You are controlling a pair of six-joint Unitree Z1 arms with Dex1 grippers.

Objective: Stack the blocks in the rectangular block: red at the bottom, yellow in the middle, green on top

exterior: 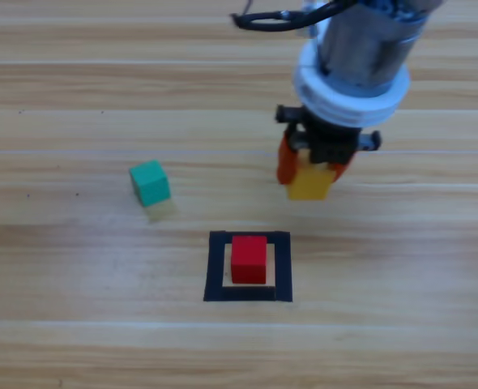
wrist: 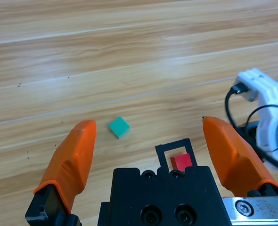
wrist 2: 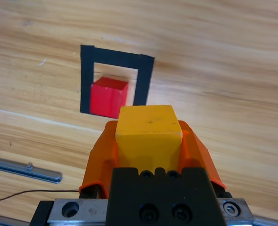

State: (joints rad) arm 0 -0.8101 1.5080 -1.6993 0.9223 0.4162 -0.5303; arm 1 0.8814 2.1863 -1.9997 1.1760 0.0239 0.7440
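Right claw (exterior: 310,166) grips yellow cube (exterior: 310,181) by two opposite flat faces, above desk (exterior: 77,340), near tape square (exterior: 215,267). Red cube (exterior: 249,258) inside square. Green cube (exterior: 150,181) apart, on left. Left claw (wrist: 151,155) open, empty. Cube looks light, stiff, smooth; may slip.

The right gripper (exterior: 312,170) hangs above the table, jaws clamped on the yellow cube (exterior: 310,182); the left gripper (wrist: 148,146) gapes wide.
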